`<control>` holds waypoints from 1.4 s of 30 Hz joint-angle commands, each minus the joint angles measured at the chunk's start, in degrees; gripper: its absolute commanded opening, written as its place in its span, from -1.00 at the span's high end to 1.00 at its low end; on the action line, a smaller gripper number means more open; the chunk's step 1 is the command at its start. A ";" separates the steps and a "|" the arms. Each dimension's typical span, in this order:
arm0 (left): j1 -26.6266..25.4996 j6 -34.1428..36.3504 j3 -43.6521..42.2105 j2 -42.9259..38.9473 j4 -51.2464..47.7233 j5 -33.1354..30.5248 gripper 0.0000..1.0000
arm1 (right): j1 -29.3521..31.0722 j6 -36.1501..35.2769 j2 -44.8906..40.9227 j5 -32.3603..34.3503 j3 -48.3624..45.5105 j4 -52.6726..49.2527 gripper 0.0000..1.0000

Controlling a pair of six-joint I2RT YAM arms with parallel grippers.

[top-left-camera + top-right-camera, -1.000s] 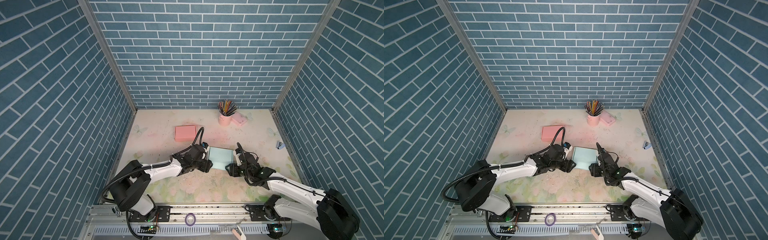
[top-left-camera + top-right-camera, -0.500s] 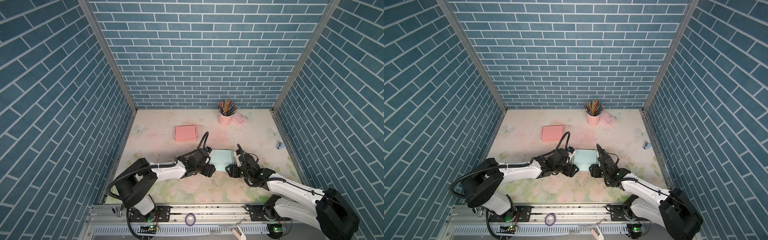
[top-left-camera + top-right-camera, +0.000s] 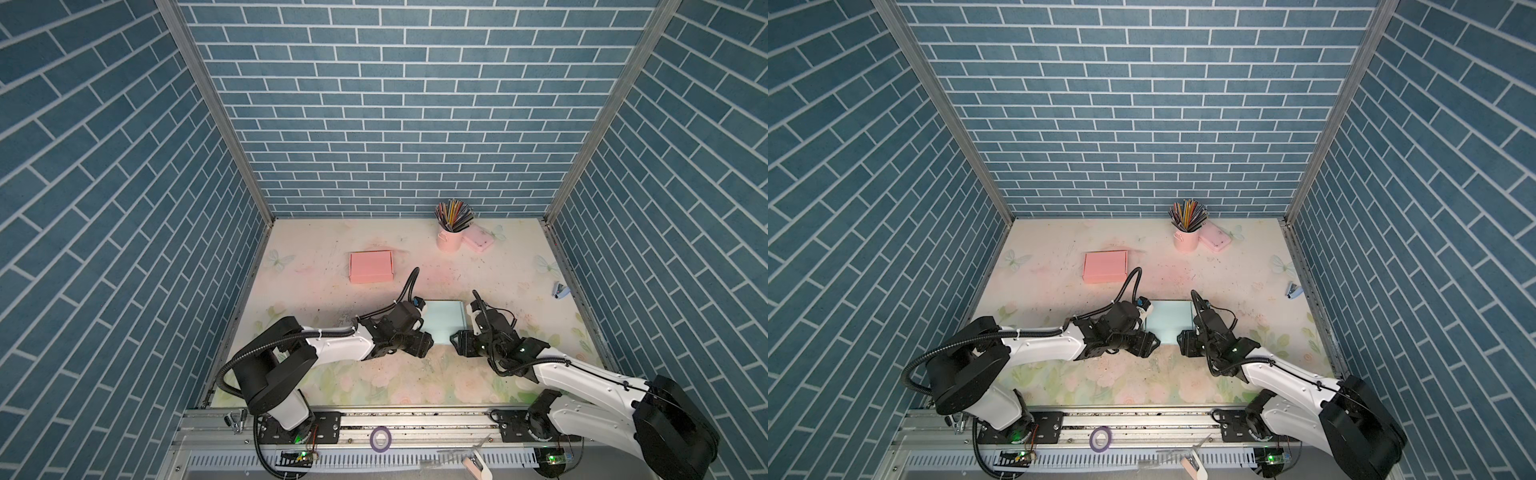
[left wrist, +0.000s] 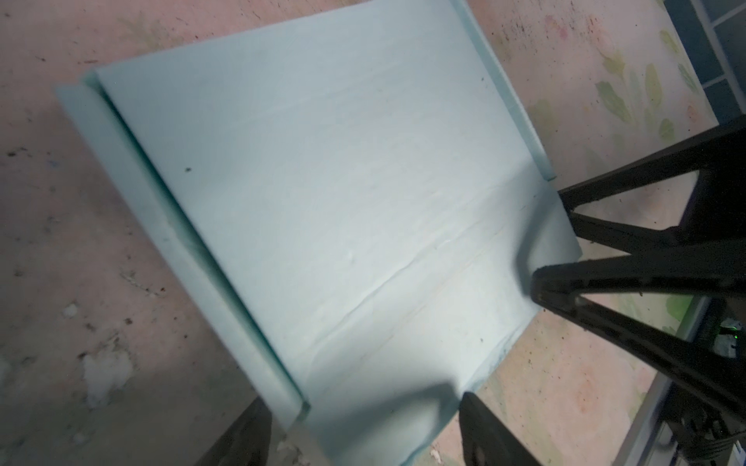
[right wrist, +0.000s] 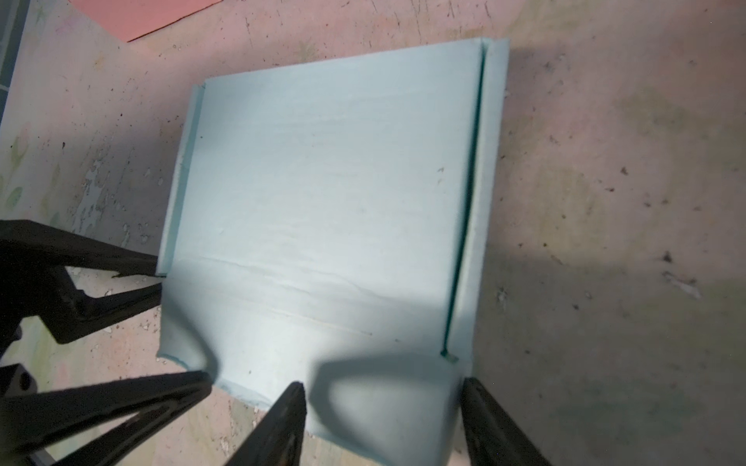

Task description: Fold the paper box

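2 white arms, black joints (corrugated black cables alongside).

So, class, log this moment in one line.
phase: folding | left gripper: open, straddling blue box near edge | right gripper: open, same edge

Blue paper box lies flat on the table. Left gripper is at the box's near left corner and right gripper at its near right corner; contact not discernible. Pink box lies beyond the blue paper box, to its left. Pencil cup stands well behind it.
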 commanded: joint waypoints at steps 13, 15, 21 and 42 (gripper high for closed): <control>-0.92 -3.74 -5.99 -5.39 0.34 -3.25 -0.75 | 2.91 2.72 0.30 1.91 0.70 -0.12 -0.24; -1.04 -3.53 -6.14 -7.27 -0.64 -4.35 -0.76 | 3.05 2.86 0.37 2.28 0.61 -0.09 -0.25; -1.09 -2.21 -4.60 -14.45 -9.99 -10.20 -0.75 | 3.09 3.23 -0.79 3.42 0.35 -0.18 -0.25; -1.16 -2.00 -0.03 -5.13 -3.20 -4.02 -0.43 | 3.31 3.76 0.05 1.85 -0.09 1.39 -0.22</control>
